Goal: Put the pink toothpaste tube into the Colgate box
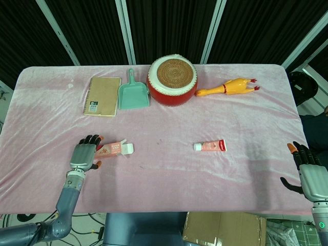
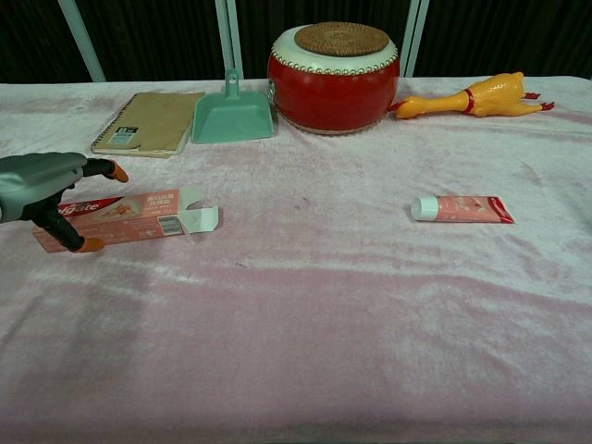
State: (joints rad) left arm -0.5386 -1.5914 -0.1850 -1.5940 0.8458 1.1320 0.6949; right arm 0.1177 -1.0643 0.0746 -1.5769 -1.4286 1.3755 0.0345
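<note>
The pink toothpaste tube [image 1: 210,146] [image 2: 462,209] lies flat right of the table's middle, white cap to the left. The Colgate box [image 1: 114,149] [image 2: 129,217] lies on the pink cloth at front left, its flap open toward the tube. My left hand [image 1: 84,154] [image 2: 37,185] is over the box's left end, thumb at the near edge and the other fingers arched past the far edge; the box still lies flat. My right hand [image 1: 310,171] hovers at the table's right edge with fingers spread, empty, far from the tube.
Along the back stand a notebook [image 1: 102,96], a green dustpan [image 1: 132,93], a red drum [image 1: 172,79] and a yellow rubber chicken [image 1: 230,86]. A cardboard box [image 1: 223,229] sits below the table's front edge.
</note>
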